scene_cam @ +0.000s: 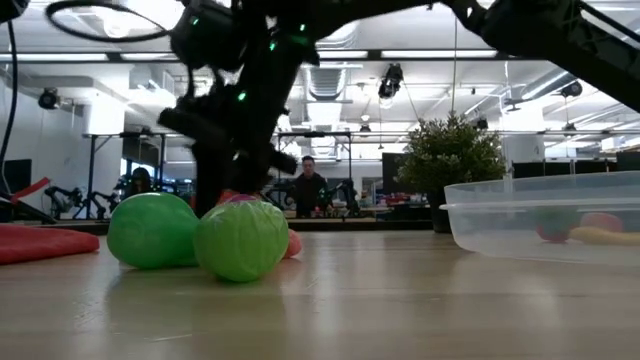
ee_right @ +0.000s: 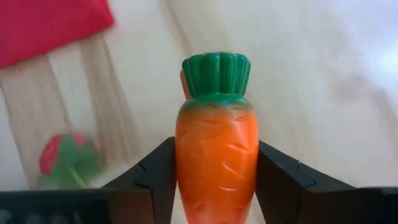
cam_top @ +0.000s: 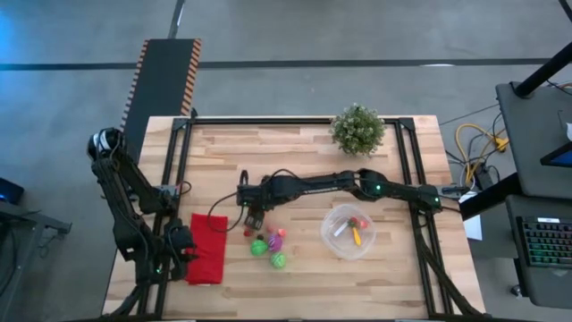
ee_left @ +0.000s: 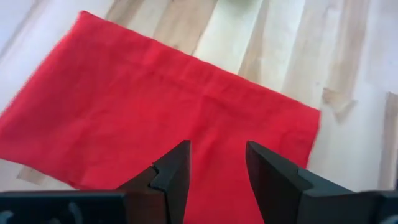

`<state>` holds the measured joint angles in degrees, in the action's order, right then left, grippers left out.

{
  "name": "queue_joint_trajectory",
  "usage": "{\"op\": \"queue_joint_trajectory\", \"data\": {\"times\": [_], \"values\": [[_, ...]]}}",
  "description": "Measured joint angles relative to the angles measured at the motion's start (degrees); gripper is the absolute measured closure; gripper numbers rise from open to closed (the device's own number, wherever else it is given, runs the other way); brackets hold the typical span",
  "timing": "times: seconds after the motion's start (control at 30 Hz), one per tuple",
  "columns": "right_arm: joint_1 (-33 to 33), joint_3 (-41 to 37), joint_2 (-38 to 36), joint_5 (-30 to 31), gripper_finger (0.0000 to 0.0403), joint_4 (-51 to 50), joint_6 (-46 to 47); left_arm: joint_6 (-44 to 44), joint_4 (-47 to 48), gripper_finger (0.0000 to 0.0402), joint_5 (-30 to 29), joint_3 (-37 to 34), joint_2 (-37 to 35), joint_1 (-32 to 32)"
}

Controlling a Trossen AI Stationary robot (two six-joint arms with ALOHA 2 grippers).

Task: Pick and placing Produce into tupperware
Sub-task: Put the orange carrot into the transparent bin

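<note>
Right gripper [ee_right: 214, 180]: clamped on orange carrot [ee_right: 216, 155], held upright between both jaws, above table beside red cloth [cam_top: 207, 248] | Left gripper [ee_left: 214, 171]: released, over cloth | Tupperware [cam_top: 349, 231]: well apart, holding pieces.

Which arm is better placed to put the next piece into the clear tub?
The right. Its gripper is already shut on the carrot, and the tupperware sits on its side of the table. The left gripper is open and empty above the red cloth.
</note>
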<state>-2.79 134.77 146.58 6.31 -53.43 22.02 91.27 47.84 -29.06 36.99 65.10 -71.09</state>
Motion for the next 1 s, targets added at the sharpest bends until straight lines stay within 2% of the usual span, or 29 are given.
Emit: {"op": "queue_joint_trajectory", "data": {"times": [0.13, 0.27, 0.43, 0.53, 0.7, 0.83, 1.0], "values": [[0.1, -0.1, -2.1, -0.5, 0.0245, -7.2, 0.4, -0.1, 2.1, 0.0262, -0.3, 0.0, -0.1, 0.0], [-0.6, -0.1, -5.8, -0.3, 0.0214, -16.1, 4.1, -0.1, 4.2, 0.0262, -3.1, 0.0, -0.1, 0.1], [-4.2, -0.3, -10.3, 5.2, 0.0191, -28.7, 9.5, -0.1, 5.8, 0.0262, -6.7, -0.2, -0.4, 0.2], [-6.7, -0.3, -13.7, 6.0, 0.0204, -32.6, 14.4, -0.1, 5.7, 0.0262, -7.5, -0.4, -0.7, 0.2], [-10.0, -2.5, -18.7, 12.2, 0.0238, -36.6, 24.5, -0.6, 5.8, 0.0262, -8.1, -0.8, -0.7, 0.2], [-9.0, -9.2, -21.3, 14.0, 0.0242, -36.4, 31.8, -0.6, 6.9, 0.0262, -8.6, -0.8, -0.7, 0.2], [-4.0, -27.7, -25.3, 10.5, 0.02, -36.6, 37.6, -0.1, 7.0, 0.0262, -8.6, -0.8, -1.0, 0.3]]}}
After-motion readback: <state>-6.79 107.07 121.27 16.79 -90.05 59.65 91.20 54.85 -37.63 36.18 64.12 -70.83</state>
